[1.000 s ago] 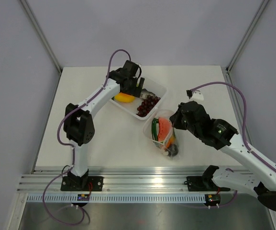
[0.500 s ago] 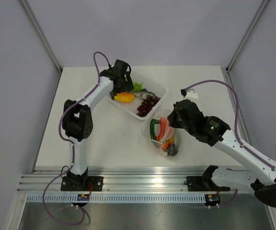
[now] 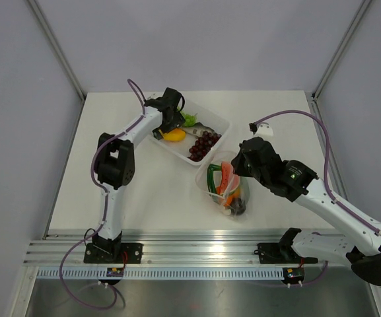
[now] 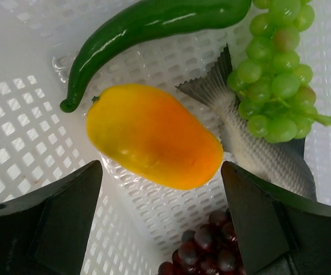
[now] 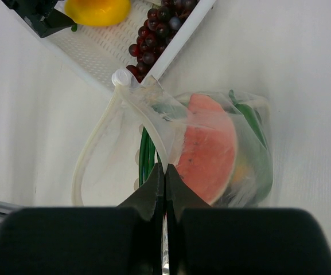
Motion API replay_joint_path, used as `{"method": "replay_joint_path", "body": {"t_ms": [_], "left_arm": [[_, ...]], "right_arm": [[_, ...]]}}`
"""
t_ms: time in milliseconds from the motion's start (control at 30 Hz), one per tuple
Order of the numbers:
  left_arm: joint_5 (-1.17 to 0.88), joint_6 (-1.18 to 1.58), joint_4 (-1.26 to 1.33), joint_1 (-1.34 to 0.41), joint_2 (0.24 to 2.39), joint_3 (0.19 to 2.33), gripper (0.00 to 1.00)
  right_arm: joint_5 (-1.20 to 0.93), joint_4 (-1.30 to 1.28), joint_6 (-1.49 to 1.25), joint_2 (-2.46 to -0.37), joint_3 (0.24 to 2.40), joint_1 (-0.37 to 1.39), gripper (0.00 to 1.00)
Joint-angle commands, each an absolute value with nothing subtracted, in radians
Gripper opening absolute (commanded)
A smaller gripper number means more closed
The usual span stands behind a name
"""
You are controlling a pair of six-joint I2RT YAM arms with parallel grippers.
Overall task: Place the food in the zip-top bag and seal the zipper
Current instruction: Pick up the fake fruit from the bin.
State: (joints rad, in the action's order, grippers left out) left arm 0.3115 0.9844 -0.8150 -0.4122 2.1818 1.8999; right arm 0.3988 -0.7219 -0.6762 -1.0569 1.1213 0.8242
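Our left gripper (image 4: 162, 197) is spread wide over the white perforated plastic tray (image 4: 16, 137), one dark finger on either side of the yellow-orange mango-shaped toy fruit (image 4: 154, 134). We cannot tell whether the fingers touch it. Just beyond this fruit lie a long green toy chilli pepper (image 4: 154, 23), a grey toy fish (image 4: 257, 149), a bunch of light green toy grapes (image 4: 274, 74) and a bunch of dark purple toy grapes (image 4: 205, 246).

Our right gripper (image 5: 164, 171) is pinched closed on the film of the small clear crinkly zip-top bag (image 5: 159, 114), which lies on the white counter (image 5: 291, 57) just beside the tray's corner. Its pale zipper strip (image 5: 90, 152) loops open on one side. Inside we see a red toy watermelon slice (image 5: 208, 152), green onion stalks (image 5: 145, 154) and a green toy pepper (image 5: 251, 123).
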Motion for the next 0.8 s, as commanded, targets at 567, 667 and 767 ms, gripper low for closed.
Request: {"method": "replay_joint_path", "body": {"t_ms": [567,667,767], "left_arm": [[0.414,1.058,-0.810,-0.411,2.270,1.970,0.62],[0.425,1.048,-0.811,-0.411,2.246,1.967,0.53],[0.434,1.032,-0.799,-0.413,2.211,1.945,0.40]], "right_arm": [[0.411,-0.696,-0.664,-1.057,1.121,0.821,0.00],[0.410,-0.698,-0.667,-1.055,1.121,0.819,0.00],[0.410,-0.698,-0.670,-1.054,1.120,0.819,0.00]]}}
